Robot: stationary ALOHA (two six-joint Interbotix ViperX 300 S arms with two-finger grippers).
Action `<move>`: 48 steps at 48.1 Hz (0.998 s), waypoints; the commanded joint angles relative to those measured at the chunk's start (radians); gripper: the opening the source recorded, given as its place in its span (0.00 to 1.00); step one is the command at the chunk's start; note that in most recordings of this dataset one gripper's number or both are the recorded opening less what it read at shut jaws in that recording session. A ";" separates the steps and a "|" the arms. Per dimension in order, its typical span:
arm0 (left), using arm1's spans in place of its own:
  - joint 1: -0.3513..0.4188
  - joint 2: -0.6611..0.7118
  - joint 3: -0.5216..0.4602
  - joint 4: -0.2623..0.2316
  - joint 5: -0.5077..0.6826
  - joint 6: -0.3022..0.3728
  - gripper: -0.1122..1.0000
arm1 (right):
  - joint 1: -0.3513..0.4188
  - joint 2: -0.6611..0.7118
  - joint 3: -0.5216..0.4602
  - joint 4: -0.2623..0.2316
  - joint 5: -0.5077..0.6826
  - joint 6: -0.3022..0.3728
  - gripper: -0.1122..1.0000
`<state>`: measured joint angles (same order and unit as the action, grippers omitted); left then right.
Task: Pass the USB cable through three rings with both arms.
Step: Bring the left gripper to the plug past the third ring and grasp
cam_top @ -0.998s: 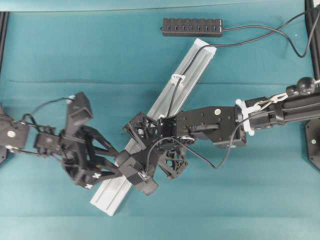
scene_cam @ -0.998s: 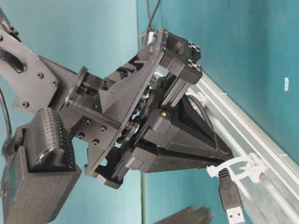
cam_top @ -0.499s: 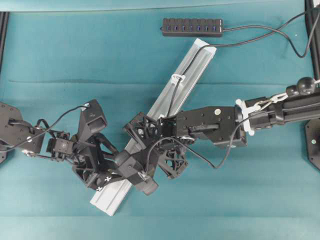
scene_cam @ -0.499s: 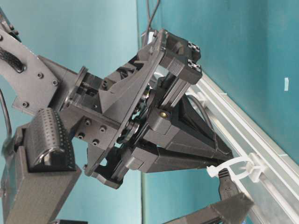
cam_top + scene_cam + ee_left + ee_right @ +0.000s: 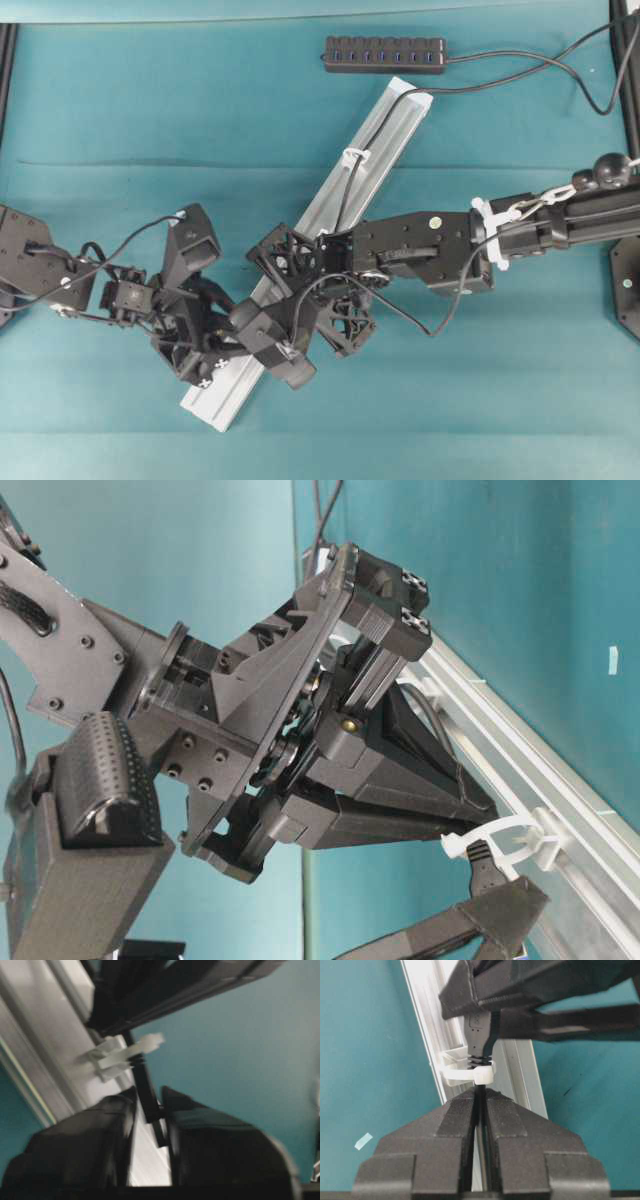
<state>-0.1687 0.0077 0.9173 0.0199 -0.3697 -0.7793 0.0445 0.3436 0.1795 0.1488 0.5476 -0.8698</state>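
If the left gripper (image 5: 150, 1120), its fingers pinched on the plug of the USB cable (image 5: 481, 1035) at frame centre, pulls askew, the strain relief could snag in the ring (image 5: 482, 1074). Behind it the right gripper (image 5: 481, 1110) is clamped on the cord. The overhead and table-level views show another ring (image 5: 354, 156) up the rail (image 5: 395, 125).
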 commanded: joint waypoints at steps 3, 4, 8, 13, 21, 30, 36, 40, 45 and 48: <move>0.002 -0.012 -0.021 0.002 -0.003 0.003 0.20 | -0.003 0.000 -0.003 0.005 -0.005 0.009 0.15; 0.002 -0.011 -0.021 0.003 -0.003 0.003 0.20 | -0.003 0.000 -0.005 0.003 -0.003 0.009 0.15; 0.002 -0.012 -0.021 0.002 -0.005 0.003 0.20 | -0.002 0.000 -0.005 0.003 -0.002 0.008 0.15; 0.002 -0.012 -0.021 0.002 -0.008 0.003 0.20 | -0.002 -0.002 -0.005 0.003 -0.002 0.006 0.15; 0.002 -0.011 -0.023 0.002 -0.008 0.000 0.20 | -0.002 -0.002 -0.005 0.005 -0.018 0.009 0.15; 0.002 -0.011 -0.021 0.002 -0.008 -0.002 0.20 | 0.000 -0.002 -0.003 0.011 -0.017 0.011 0.15; 0.002 -0.012 -0.021 0.002 -0.006 -0.003 0.20 | 0.002 -0.003 -0.005 0.020 -0.008 0.011 0.15; 0.002 -0.012 -0.021 0.002 -0.006 -0.006 0.20 | 0.006 -0.003 -0.009 0.021 0.011 0.012 0.15; 0.002 -0.011 -0.023 0.002 -0.006 -0.006 0.20 | 0.008 -0.005 -0.011 0.029 0.037 0.012 0.16; 0.002 -0.011 -0.023 0.002 -0.006 -0.006 0.20 | 0.008 -0.006 -0.011 0.032 0.057 0.012 0.16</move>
<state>-0.1687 0.0107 0.9127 0.0199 -0.3666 -0.7869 0.0476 0.3421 0.1749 0.1733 0.5875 -0.8698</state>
